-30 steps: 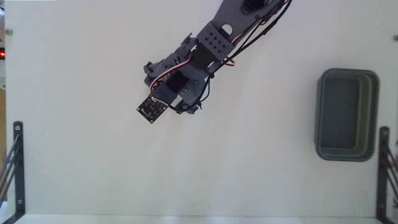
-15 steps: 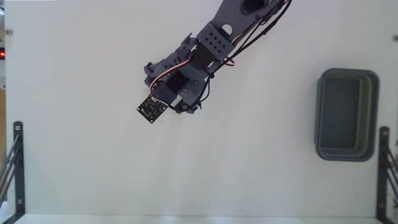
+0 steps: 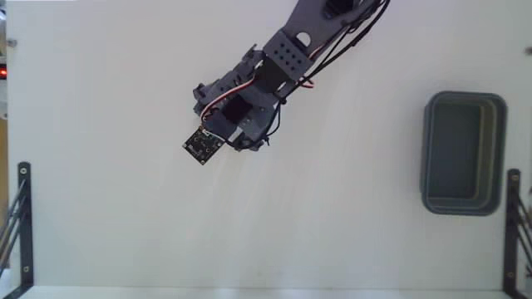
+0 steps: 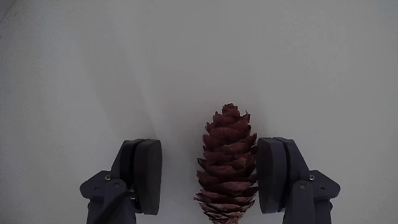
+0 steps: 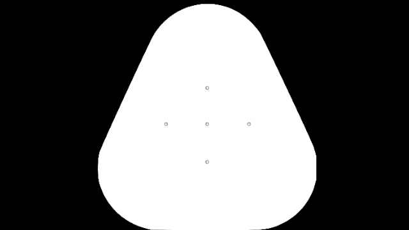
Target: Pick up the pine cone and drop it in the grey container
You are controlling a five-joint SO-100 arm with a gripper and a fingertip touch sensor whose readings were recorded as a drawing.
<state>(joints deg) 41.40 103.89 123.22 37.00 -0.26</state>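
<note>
Here's the pine cone [image 4: 227, 163] in the wrist view, reddish-brown, rough overlapping scales, long and oval, its narrow tip pointing away from the camera and its broad base cut off by the near edge. It lies on the white table [image 4: 93, 74] between the two dark fingers, right up against the pad on the right [image 4: 272, 175], with a clear gap to the finger on the left. So the gripper [image 4: 208, 177] is spread apart around the cone, not clamped on it. In the fixed view from above, the cone itself is hidden under the arm [image 3: 274, 71], which reaches in from the far edge toward the left-centre of the table. The grey container [image 3: 464, 100] sits well apart at the right edge, blue-grey, rounded corners, thick rim, darker inside. The surface is plain matte white; black metal brackets [image 3: 23, 220] stand at the near left and near right corners.
</note>
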